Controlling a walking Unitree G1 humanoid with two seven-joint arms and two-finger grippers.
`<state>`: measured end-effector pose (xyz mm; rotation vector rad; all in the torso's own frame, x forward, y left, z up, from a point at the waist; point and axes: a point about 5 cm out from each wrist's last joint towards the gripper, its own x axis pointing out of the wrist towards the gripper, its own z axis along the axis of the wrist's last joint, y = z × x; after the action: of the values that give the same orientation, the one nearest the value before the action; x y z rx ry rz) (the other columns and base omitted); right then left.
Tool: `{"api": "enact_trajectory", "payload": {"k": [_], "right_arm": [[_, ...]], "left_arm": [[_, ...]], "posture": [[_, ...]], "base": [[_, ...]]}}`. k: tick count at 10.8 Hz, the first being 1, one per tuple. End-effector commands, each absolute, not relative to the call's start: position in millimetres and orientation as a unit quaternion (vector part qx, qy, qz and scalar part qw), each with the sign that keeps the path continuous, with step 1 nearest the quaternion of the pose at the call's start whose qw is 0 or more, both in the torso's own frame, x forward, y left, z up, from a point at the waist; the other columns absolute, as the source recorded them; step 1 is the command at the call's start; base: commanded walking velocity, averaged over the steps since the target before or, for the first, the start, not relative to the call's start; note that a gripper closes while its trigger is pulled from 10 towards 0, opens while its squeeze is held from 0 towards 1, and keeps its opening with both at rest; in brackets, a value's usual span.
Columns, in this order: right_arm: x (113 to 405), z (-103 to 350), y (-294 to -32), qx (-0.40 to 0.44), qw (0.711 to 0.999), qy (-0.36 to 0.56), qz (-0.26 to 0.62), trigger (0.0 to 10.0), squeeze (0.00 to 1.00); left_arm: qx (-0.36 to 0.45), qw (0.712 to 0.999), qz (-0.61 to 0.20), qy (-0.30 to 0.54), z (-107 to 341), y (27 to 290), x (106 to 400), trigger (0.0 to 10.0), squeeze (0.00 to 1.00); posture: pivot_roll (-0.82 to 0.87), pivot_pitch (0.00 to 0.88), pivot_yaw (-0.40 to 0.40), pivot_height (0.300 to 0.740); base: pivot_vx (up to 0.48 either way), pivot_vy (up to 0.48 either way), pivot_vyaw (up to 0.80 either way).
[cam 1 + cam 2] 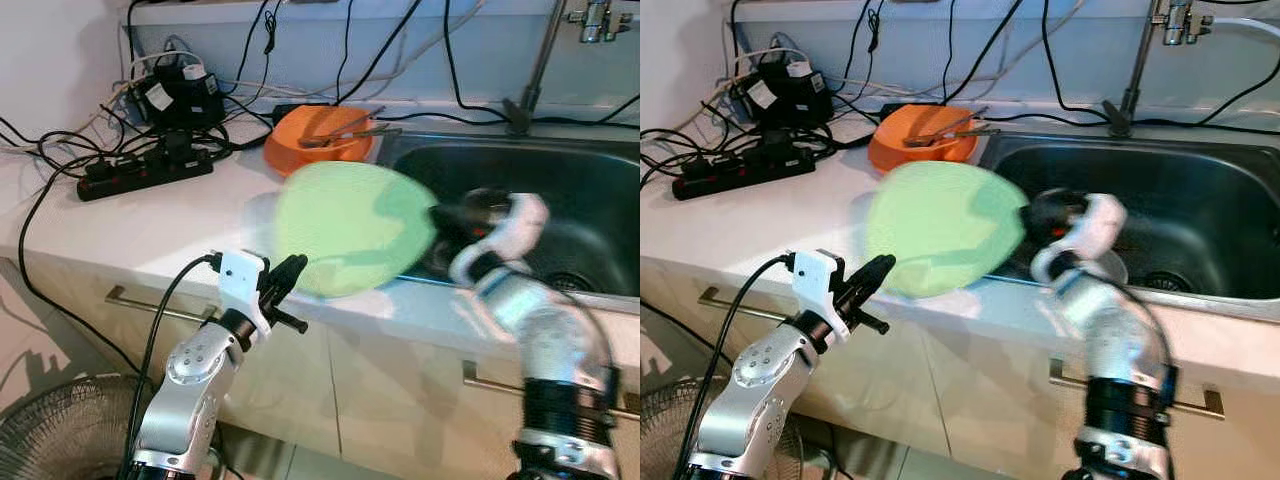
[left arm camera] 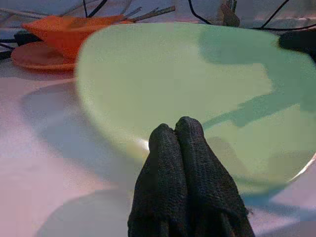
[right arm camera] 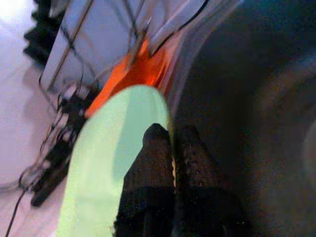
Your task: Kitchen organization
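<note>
The right gripper (image 3: 172, 148) has its jaws pinched on the near right rim of a pale green plate (image 1: 350, 228), one finger on each face of it, as the right wrist view shows plainly. The plate is held in the air, tilted, over the near edge of the tabletop (image 1: 150, 225) just left of the steel sink (image 1: 560, 190); it is blurred in both eye views, so I judge it to be in motion, though how steeply it tilts is hard to say.

The left gripper (image 1: 283, 283) hovers low at the near edge of the tabletop with its jaws pressed together on nothing, its tips pointing about level and far toward the plate's upper face, close to it but apart.

Beyond the plate, at the far side by the sink's left corner, an orange bowl (image 1: 318, 140) sits on an orange plate and carries some cutlery (image 1: 340, 130). Further left lie a black power strip (image 1: 145, 172) and tangled cables.

The move ahead probably turns on this: the plate lies to the left of the right jaws, its broad face stretching away leftward over the tabletop, and the right arm alone bears it
</note>
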<state>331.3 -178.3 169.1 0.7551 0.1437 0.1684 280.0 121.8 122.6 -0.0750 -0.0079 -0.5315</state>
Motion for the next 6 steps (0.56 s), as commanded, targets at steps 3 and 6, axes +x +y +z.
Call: {"api": "enact_trajectory", "payload": {"k": [3, 6], "right_arm": [[332, 193, -210, 0.382, 0.924, -0.002, 0.031, 10.0, 0.0], [331, 212, -251, 0.422, 0.904, -0.065, -0.034, 10.0, 0.0]], "left_arm": [[-0.035, 0.965, -0.26, 0.005, 121, 126, 282, 10.0, 0.0], [-0.036, 0.965, -0.259, 0.008, 119, 128, 282, 10.0, 0.0]], "posture": [[0.04, 0.0, 0.116, 0.74], [0.03, 0.0, 0.119, 0.74]], "base": [[0.0, 0.0, 0.0], [0.0, 0.0, 0.0]]}}
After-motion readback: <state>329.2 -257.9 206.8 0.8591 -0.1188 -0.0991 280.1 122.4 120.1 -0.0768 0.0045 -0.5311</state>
